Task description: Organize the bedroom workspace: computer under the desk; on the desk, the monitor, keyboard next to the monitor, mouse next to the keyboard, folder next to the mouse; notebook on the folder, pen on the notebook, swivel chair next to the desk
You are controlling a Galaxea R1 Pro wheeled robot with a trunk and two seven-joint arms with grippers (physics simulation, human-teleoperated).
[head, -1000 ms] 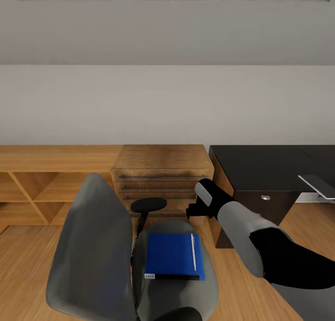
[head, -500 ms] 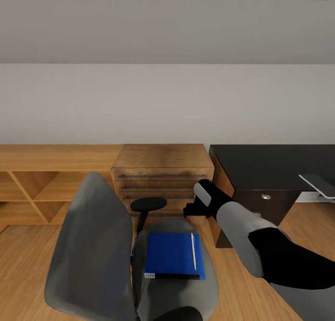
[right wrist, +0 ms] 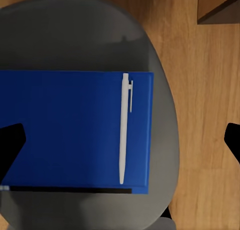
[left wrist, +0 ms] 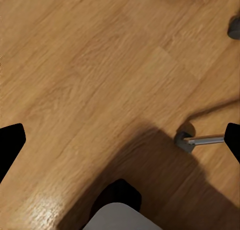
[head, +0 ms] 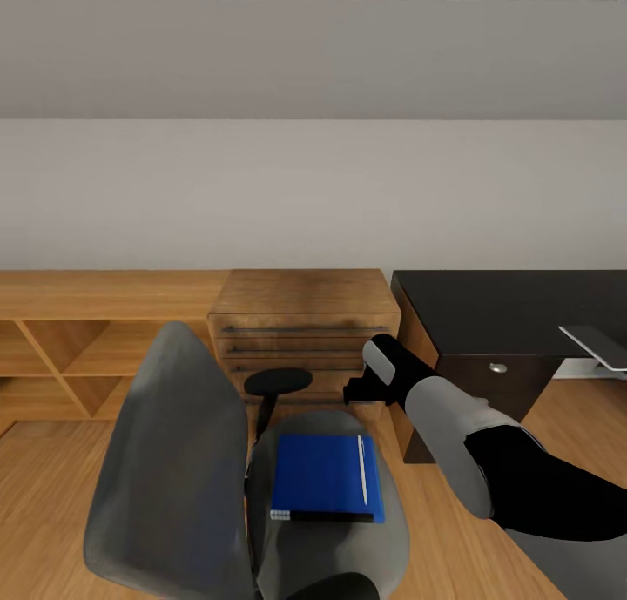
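Your right gripper (right wrist: 120,140) hangs over the swivel chair (head: 165,461), pointing straight down at the seat. In the right wrist view its two dark fingers (right wrist: 10,142) sit far out at opposite edges, so they are spread wide and hold nothing. Between them lies the folder (right wrist: 70,130), flat on the grey seat, with the pen (right wrist: 123,127) resting on top of it, about midway between the two fingers and running lengthwise across the gap.

That stack explains the pose: the folder has to go onto the desk (head: 488,313), and the pen rides loose on its cover. It looks like you are lining up either to pluck the pen off first or to take the folder by an edge. Judging from the wrist view, the pen is the safer first pick, since a thin loose stick would likely roll off a tilted folder. The fingers sit well above the cover, not touching it.

At the folder's near edge in the head view a sliver of white pages and spiral shows, possibly the notebook (head: 280,515) underneath, though I cannot be sure.

Your left gripper (left wrist: 120,140) points at the wooden floor (left wrist: 85,65) beside a chair caster (left wrist: 184,140), fingers apart and empty, kept out of the way.
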